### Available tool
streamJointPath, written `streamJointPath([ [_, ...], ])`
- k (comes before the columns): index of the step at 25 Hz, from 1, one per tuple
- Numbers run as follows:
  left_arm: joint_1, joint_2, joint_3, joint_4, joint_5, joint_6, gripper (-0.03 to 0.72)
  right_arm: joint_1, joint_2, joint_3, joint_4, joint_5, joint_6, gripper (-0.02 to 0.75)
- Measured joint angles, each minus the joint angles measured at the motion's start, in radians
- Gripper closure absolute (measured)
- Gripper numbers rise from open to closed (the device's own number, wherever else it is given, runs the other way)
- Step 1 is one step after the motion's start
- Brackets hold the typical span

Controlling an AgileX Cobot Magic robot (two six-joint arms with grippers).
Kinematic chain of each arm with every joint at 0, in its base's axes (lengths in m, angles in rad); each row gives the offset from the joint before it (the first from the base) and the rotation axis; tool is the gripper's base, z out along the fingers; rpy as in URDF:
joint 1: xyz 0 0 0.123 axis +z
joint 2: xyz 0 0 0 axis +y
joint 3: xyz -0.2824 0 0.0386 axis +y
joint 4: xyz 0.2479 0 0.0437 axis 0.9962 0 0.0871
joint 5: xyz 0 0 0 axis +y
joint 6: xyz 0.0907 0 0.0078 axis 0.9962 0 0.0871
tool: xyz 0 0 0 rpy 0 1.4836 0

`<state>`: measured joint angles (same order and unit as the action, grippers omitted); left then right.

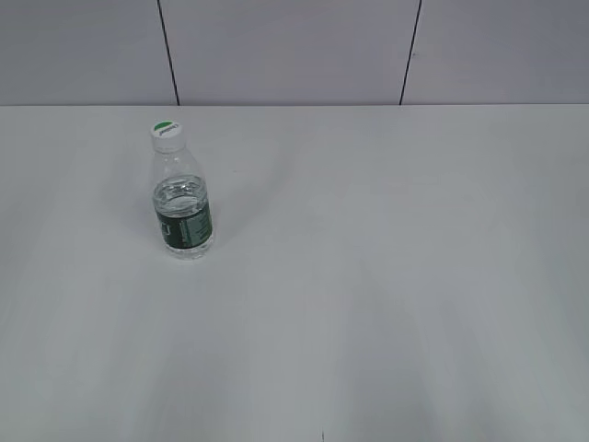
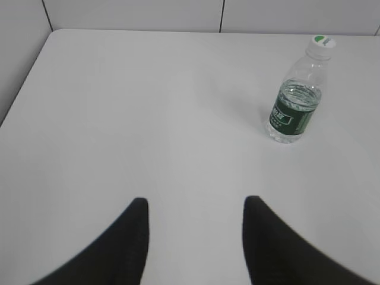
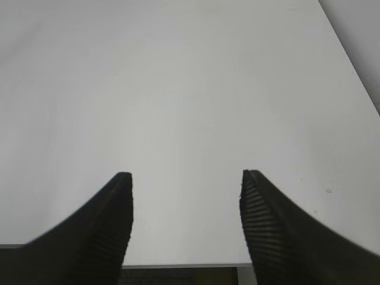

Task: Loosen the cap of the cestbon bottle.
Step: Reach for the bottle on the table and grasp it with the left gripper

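The cestbon bottle (image 1: 183, 206) stands upright on the white table, left of centre in the exterior view, clear with a dark green label band and some water inside. Its white cap (image 1: 167, 134) with a green logo sits on the neck. In the left wrist view the bottle (image 2: 294, 110) and cap (image 2: 321, 45) appear far off at the upper right. My left gripper (image 2: 196, 202) is open over bare table, well short of the bottle. My right gripper (image 3: 185, 176) is open above the table's near edge, holding nothing. Neither arm shows in the exterior view.
The white table (image 1: 386, 276) runs back to a grey panelled wall (image 1: 294, 46). Its near edge (image 3: 178, 265) shows under the right gripper, and its left edge (image 2: 24, 89) runs along the left wrist view.
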<state>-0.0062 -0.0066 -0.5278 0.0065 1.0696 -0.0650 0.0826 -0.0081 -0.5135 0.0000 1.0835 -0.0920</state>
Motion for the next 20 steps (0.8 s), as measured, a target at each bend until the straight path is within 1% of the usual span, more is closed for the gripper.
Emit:
streamJointPath([
  [20, 0.000, 0.000, 0.000, 0.001, 0.000, 0.000, 0.358, 0.000, 0.000, 0.000, 0.000, 0.000, 0.000, 0.297],
])
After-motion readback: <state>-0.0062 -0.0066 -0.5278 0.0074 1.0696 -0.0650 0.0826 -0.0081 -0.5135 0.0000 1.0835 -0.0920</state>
